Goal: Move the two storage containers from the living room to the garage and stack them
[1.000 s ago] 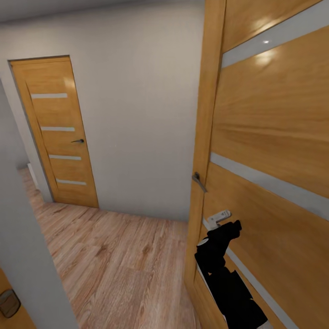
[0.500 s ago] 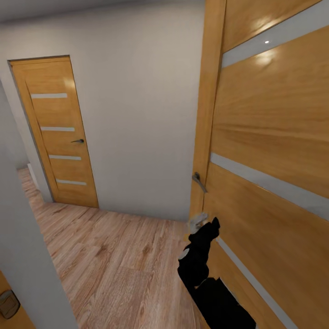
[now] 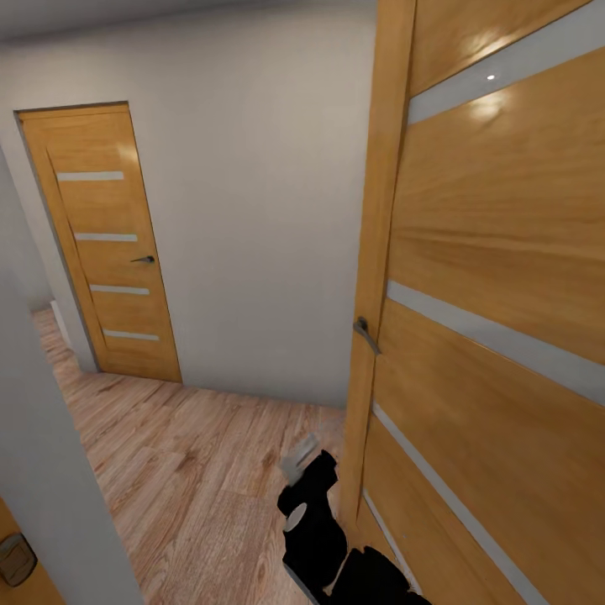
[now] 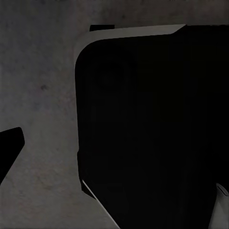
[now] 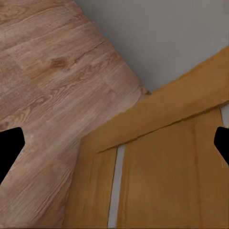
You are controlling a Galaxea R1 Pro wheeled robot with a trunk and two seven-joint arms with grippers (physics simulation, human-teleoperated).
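Looking down a hallway from the head cam: light wood plank floor [image 3: 193,470], pale wall [image 3: 252,210], and a big open wooden door [image 3: 496,277] right up close on the right, with pale horizontal strips and a metal handle [image 3: 365,334] on its edge. Further back on the left is a second door [image 3: 105,244], shut, same style, with its own small handle. A grey wall edge cuts across the near left side.

Right arm [image 3: 315,525] pokes up from the bottom of the view, black with a pale tip, sitting just beside the near door's edge over the planks. From its wrist cam the right gripper [image 5: 114,143] has its two dark fingertips [image 5: 9,148] way out at opposite edges of the picture, so it's spread wide and has nothing in it; between them you see plank floor, the bottom of the door and a bit of wall.

Left wrist cam is mostly a dark rounded black body [image 4: 152,129] over a dim grey speckled surface, one dark fingertip [image 4: 8,150] at the edge. Can't tell how open that gripper is.

No containers anywhere in these shots, so can't say where they are.
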